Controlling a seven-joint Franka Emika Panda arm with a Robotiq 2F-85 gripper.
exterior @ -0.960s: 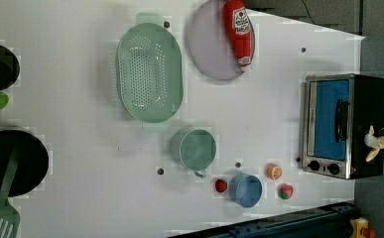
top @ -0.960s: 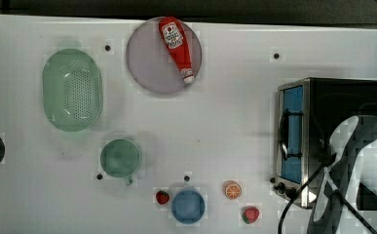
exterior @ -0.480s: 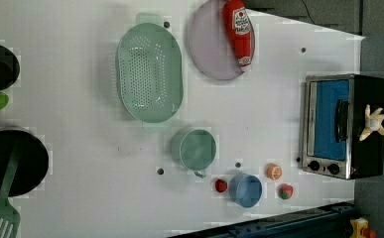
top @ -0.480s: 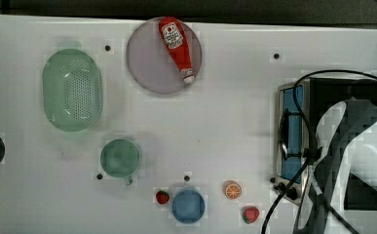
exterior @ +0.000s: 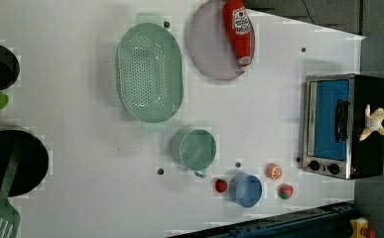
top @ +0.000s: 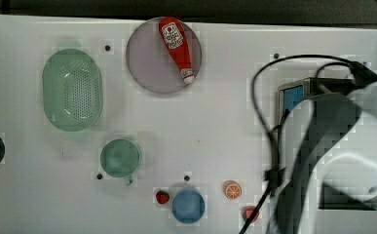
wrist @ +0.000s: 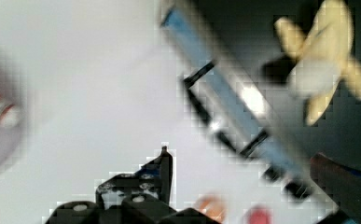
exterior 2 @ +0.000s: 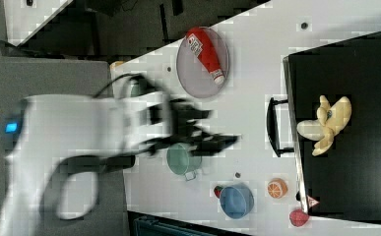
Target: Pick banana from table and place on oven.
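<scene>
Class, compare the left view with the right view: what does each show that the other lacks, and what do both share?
Left view: a round black pan with a green spatula. Right view: the robot's black gripper. Both: the pale yellow peeled toy banana on the black-topped toaster oven, and a red ketchup bottle on a grey plate.

Place: robot lab with a play-kitchen setup
Evidence, centre: white table (exterior: 259,124) with toy food and dishes
Evidence, left view's right: toaster oven (exterior: 346,126)
Evidence, top view's right: white arm (top: 342,161), cables
</scene>
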